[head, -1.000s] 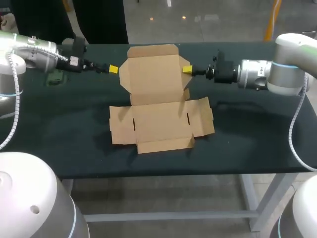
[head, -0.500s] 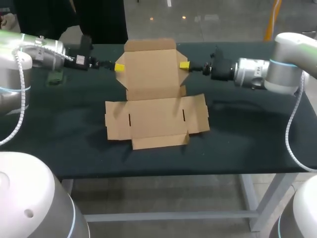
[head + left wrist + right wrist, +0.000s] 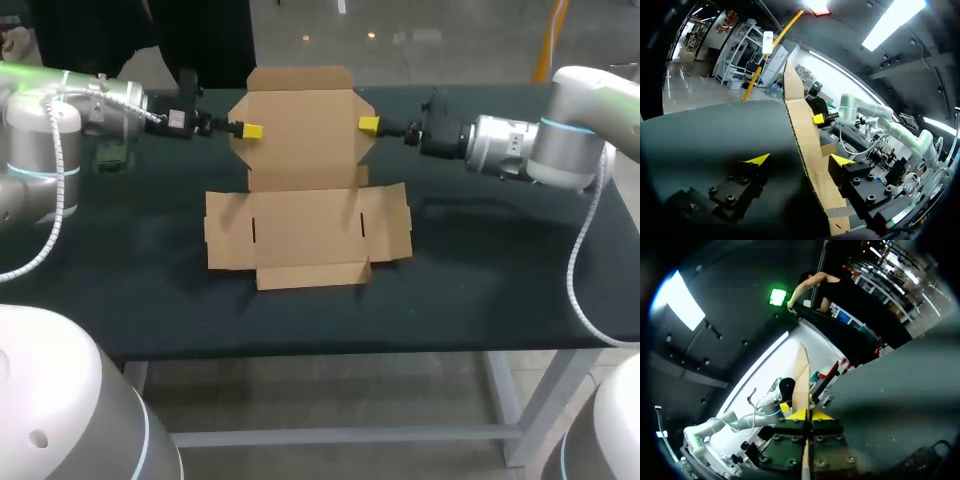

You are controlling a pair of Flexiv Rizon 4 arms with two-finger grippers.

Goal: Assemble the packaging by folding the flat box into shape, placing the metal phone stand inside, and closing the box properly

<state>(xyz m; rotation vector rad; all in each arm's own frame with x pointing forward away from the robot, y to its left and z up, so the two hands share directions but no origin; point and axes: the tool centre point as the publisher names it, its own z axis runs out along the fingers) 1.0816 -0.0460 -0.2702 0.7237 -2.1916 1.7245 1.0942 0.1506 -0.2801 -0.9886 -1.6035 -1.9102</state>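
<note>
Both level, left gripper [image 3: 250, 131] straddles box [image 3: 300, 150], right gripper [image 3: 368, 124] pinches it.

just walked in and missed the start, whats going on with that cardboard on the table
Two robot arms are working on a flat cardboard box on the table. Its far panel stands raised, with an arm at each side edge. The right gripper is shut on the panel's right edge; the left gripper has the other edge between open fingers. The rest of the box lies flat, not yet folded, with nothing in it.
</note>
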